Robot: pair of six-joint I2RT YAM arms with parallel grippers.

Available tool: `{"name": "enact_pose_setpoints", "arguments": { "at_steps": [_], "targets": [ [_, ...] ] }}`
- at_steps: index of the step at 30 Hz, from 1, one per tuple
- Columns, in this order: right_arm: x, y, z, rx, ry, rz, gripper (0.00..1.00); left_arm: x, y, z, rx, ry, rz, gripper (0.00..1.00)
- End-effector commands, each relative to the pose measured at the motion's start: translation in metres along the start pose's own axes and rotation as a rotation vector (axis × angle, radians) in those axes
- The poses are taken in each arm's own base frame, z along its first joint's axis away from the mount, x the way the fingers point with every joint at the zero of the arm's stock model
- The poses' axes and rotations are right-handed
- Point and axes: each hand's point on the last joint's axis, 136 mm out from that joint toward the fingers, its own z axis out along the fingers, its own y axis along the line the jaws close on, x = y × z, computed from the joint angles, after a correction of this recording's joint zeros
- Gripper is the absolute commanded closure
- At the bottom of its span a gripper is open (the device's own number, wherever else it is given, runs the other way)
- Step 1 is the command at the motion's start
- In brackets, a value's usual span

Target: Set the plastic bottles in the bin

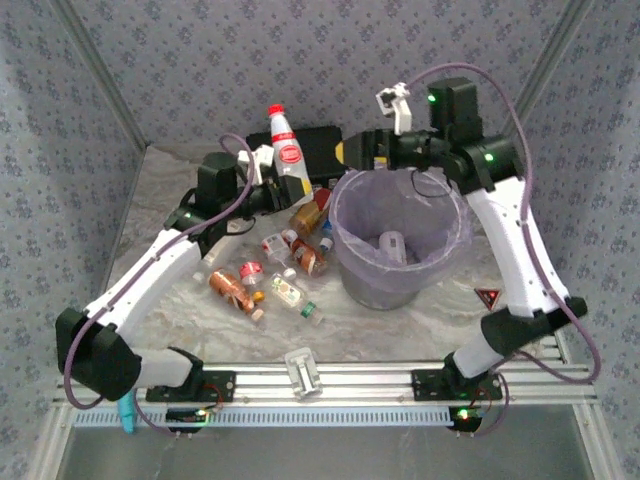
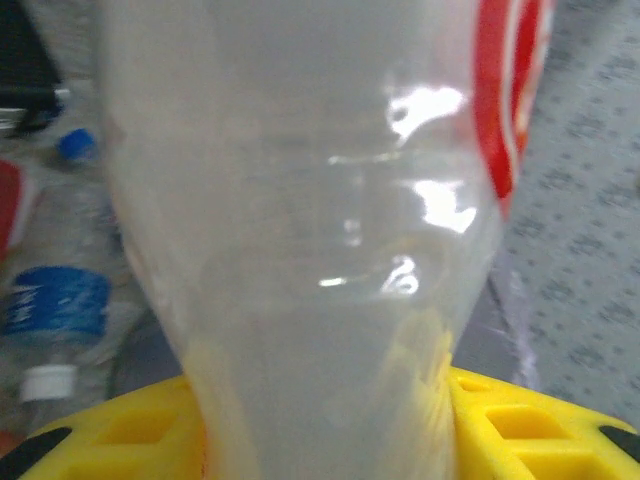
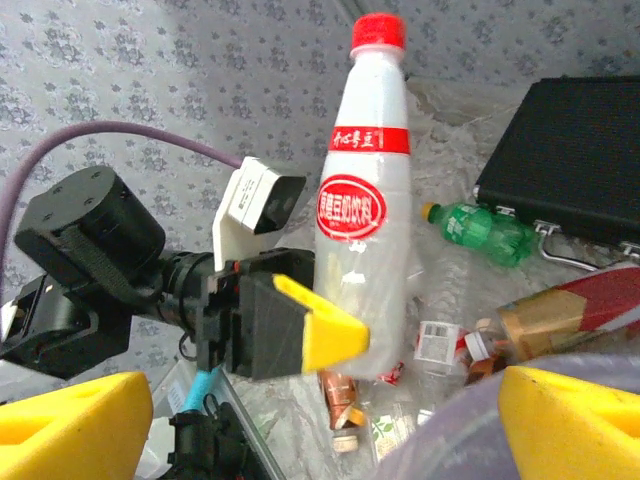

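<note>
The tall white plastic bottle with a red cap carries a red band and a red oval label. Both bear white Chinese characters, too small to read. A clear plastic bottle with a blue label shows blurred white lettering. A red triangular warning sign lies on the marbled grey desk; its symbol is illegible.

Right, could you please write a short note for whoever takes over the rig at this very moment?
Left end effector: shut on the tall white bottle, held upright above the table, left of the bin.
Right end effector: open, empty, by the bin's far rim.
Done: at least one pale bottle lies in the bin.
Left: bin the held bottle, then the loose bottles on the table left of the bin, plus the green bottle beside the black case.
</note>
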Motion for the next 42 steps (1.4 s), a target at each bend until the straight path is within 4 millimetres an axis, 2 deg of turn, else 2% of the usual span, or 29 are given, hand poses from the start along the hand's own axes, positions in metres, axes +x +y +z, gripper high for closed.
{"name": "enact_pose_setpoints", "arguments": {
  "at_steps": [1, 9, 14, 20, 22, 26, 30, 32, 35, 38, 42],
  "targets": [
    [-0.009, 0.009, 0.019, -0.063, 0.029, -0.006, 0.09, -0.002, -0.054, -0.002, 0.214, 0.046, 0.141, 0.75],
    [-0.027, -0.006, 0.063, -0.098, 0.049, 0.019, 0.09, 0.012, -0.065, 0.000, 0.233, 0.099, 0.200, 0.74],
    [-0.021, -0.009, 0.083, -0.164, 0.098, 0.057, 0.13, 0.011, -0.065, 0.001, 0.228, 0.099, 0.205, 0.74],
    [-0.005, -0.007, 0.098, -0.198, 0.155, 0.078, 0.27, 0.012, -0.059, 0.004, 0.214, 0.099, 0.196, 0.74],
    [0.000, -0.005, 0.103, -0.213, 0.173, 0.085, 0.36, 0.012, -0.059, 0.004, 0.212, 0.098, 0.197, 0.74],
    [0.001, -0.006, 0.106, -0.217, 0.180, 0.084, 0.50, 0.012, -0.055, 0.004, 0.190, 0.093, 0.195, 0.71],
    [-0.002, -0.005, 0.103, -0.211, 0.166, 0.072, 0.58, 0.012, -0.050, 0.004, 0.162, 0.089, 0.192, 0.66],
    [-0.006, -0.005, 0.101, -0.207, 0.153, 0.066, 0.60, 0.012, -0.048, 0.002, 0.148, 0.083, 0.190, 0.57],
    [-0.012, -0.004, 0.096, -0.199, 0.131, 0.051, 0.60, 0.012, -0.044, 0.000, 0.114, 0.073, 0.189, 0.23],
    [-0.021, -0.003, 0.088, -0.186, 0.100, 0.033, 0.60, 0.015, -0.038, -0.005, 0.077, 0.070, 0.192, 0.00],
    [-0.032, -0.005, 0.072, -0.158, 0.058, 0.017, 0.60, 0.026, -0.021, -0.014, 0.007, 0.069, 0.175, 0.00]
  ]
}}
